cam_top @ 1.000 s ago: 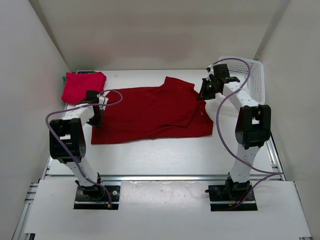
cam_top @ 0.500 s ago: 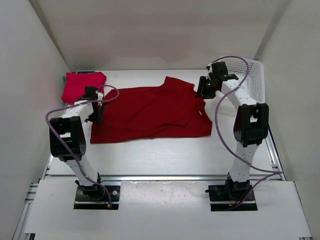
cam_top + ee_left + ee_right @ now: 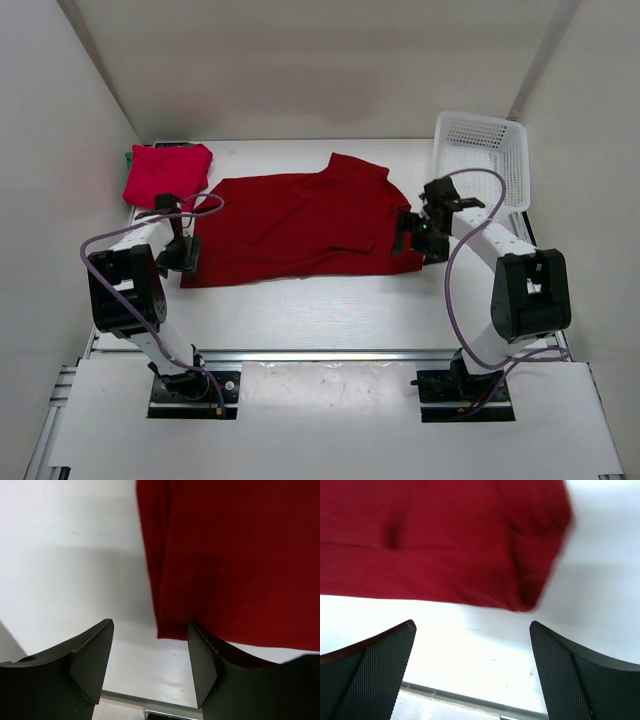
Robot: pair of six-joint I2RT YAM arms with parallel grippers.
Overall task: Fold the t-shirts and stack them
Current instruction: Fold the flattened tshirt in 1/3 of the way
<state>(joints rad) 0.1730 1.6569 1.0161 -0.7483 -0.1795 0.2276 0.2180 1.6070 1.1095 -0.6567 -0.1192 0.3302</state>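
Observation:
A red t-shirt (image 3: 300, 225) lies partly folded on the white table, its hem toward the arms. A second red t-shirt (image 3: 165, 172) sits folded at the back left, on top of a green t-shirt (image 3: 129, 156) of which only an edge peeks out. My left gripper (image 3: 187, 257) is open over the spread shirt's near left corner (image 3: 172, 630), nothing between its fingers. At the near right corner (image 3: 525, 602) my right gripper (image 3: 412, 240) stands wide open and empty, just short of the cloth.
A white mesh basket (image 3: 482, 150) stands at the back right. White walls close in the table on the left, back and right. A metal rail (image 3: 330, 352) runs along the near edge.
Both grippers have opened and let go of the red shirt. The right arm has drawn back toward me, from the shirt's far right corner to its near right corner; the left has moved only a little.

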